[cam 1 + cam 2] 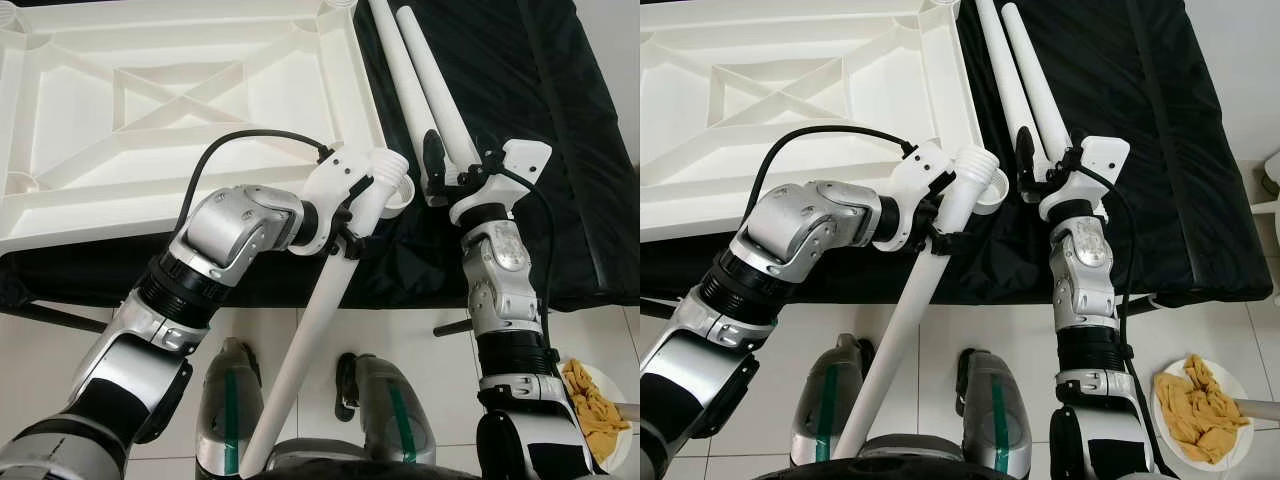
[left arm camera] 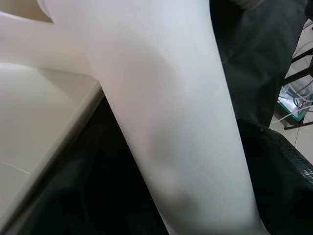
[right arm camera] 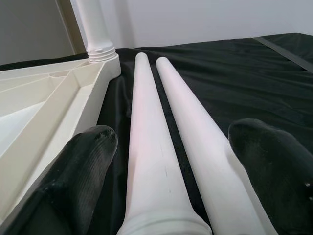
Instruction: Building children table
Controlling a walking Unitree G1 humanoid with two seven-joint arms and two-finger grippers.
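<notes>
Closest to the robot's body, one white table leg [image 1: 320, 310] slants from down by its legs up past the near edge of the black cloth [image 1: 1140, 150]. Its left gripper [image 1: 350, 222] is clamped around that leg just below the threaded end, which sits past the cloth's near edge, close to the near right corner of the upturned white tabletop [image 1: 150, 110].

To the right, the right gripper [image 3: 171, 161] has its fingers [image 3: 73, 171] spread wide, one on each outer side of two more table legs [image 1: 1025, 85] lying side by side on the cloth. I can't tell whether the fingertips actually touch them. Those two legs run away from the robot, just beside the tabletop's right edge.

At the tabletop's far right corner, a fourth leg [image 3: 95, 27] stands upright in its socket.

On the tiled floor to the robot's right sits a white plate [image 1: 1165, 395] holding a yellow rag [image 1: 1200, 405].
</notes>
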